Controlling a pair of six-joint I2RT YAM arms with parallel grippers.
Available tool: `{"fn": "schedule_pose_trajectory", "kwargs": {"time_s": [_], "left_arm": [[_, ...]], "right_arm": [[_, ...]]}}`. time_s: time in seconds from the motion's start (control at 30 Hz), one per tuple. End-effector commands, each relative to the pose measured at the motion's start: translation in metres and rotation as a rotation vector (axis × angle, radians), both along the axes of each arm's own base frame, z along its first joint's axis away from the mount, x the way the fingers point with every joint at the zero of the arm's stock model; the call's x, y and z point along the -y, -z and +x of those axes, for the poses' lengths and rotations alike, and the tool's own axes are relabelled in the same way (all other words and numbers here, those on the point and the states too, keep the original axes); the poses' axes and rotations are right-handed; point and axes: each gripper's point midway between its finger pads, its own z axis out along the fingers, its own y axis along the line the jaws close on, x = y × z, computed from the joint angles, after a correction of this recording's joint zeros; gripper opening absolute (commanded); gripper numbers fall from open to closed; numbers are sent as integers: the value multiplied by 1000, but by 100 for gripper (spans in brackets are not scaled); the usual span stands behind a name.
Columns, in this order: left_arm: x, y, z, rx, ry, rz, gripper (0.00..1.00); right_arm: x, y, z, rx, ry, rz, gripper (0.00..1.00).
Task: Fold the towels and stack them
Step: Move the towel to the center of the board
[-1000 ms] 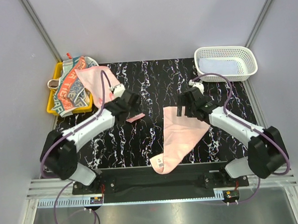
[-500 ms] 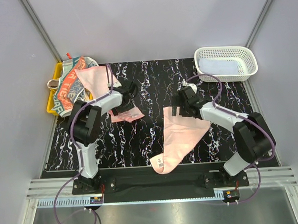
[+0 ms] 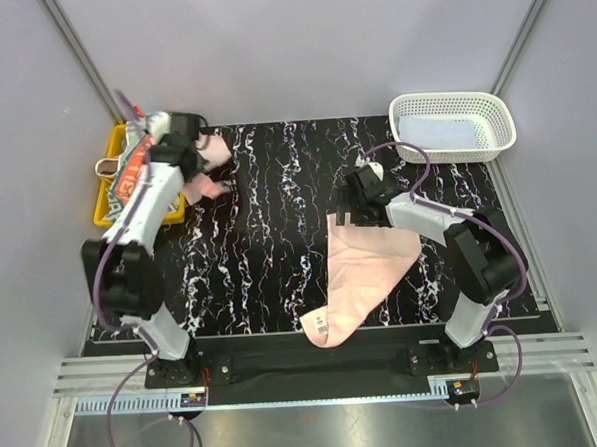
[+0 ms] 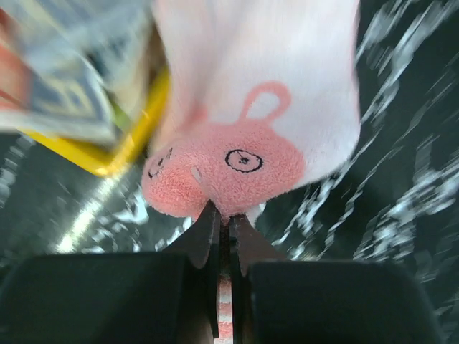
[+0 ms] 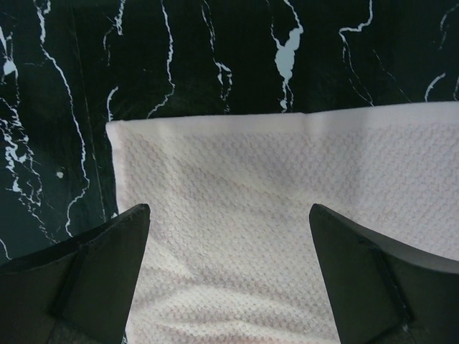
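My left gripper (image 3: 202, 174) (image 4: 224, 215) is shut on the edge of a pink-and-white towel (image 3: 214, 148) (image 4: 265, 107) beside the yellow tray. The towel bears a pink animal figure, and a striped bit shows between the jaws. A plain pink towel (image 3: 366, 265) (image 5: 287, 179) lies spread in the middle of the table, its near end draped over the front edge. My right gripper (image 3: 346, 217) (image 5: 229, 211) hovers open over its far left corner, both fingertips over the cloth. A letter-block towel (image 3: 136, 174) lies bunched in the tray. A pale blue towel (image 3: 436, 133) lies in the basket.
The yellow tray (image 3: 105, 206) (image 4: 129, 147) sits at the far left edge of the black marbled table (image 3: 270, 245). The white lattice basket (image 3: 504, 123) stands at the far right corner. Grey walls close in both sides and the back.
My left gripper has shut on the pink-and-white towel and swung back-left with it toward the tray. My right gripper has edged left to the plain pink towel's far corner, still open.
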Motion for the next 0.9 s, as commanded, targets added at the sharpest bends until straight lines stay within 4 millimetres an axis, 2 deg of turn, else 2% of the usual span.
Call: {"fn": "schedule_pose_trajectory", "kwargs": {"time_s": [0.0,0.03,0.1,0.13,0.17,0.2,0.23,0.37,0.4,0.43,0.47,0.5,0.53,0.57,0.6,0.63,0.7,0.73,0.77,0.83,0.87], "left_arm": [[-56,-124,-7,280,-138,76,0],[-78,-136,-14,299,-192,89,0],[-99,-140,-19,308,-256,81,0],[-120,-135,-26,288,-318,88,0],[-131,-133,-30,288,-360,86,0],[-150,-120,-38,262,-412,92,0],[-158,-116,-39,265,-439,87,0],[-177,-79,-34,207,-454,47,0],[-181,-64,-26,171,-452,51,0],[-184,-58,-23,150,-460,55,0],[-188,-53,-20,134,-463,66,0],[-191,-38,-14,97,-460,60,0],[-196,-41,-6,114,-457,55,0],[-198,-42,0,115,-447,54,0],[-199,-35,6,100,-443,56,0],[-202,-47,17,132,-438,56,0],[-204,-54,24,133,-438,58,0],[-206,-59,29,148,-447,64,0],[-209,-77,35,193,-449,64,0],[-211,-95,40,233,-452,66,0],[-212,-115,43,277,-454,70,0]], "right_arm": [[-16,-16,21,39,-14,46,100],[-17,-12,22,31,-15,41,100],[-21,-13,26,29,-22,44,100],[-22,-9,27,18,-23,42,99],[-25,-11,31,22,-26,49,99],[-28,-10,31,16,-35,54,98],[-29,-5,31,2,-38,50,98],[-40,2,40,-16,-55,56,97],[-43,5,39,-27,-63,54,96],[-46,12,39,-43,-68,48,95],[-51,9,42,-36,-75,52,94],[-55,12,40,-45,-85,52,92],[-57,19,39,-61,-90,47,91],[-60,17,42,-58,-92,49,90],[-65,19,40,-64,-102,48,86],[-65,26,41,-79,-101,44,84],[-71,26,42,-82,-112,53,77],[-74,28,44,-84,-115,52,69],[-74,30,45,-92,-116,47,62],[-75,36,46,-108,-119,44,47],[-79,32,50,-100,-122,47,33]]}}
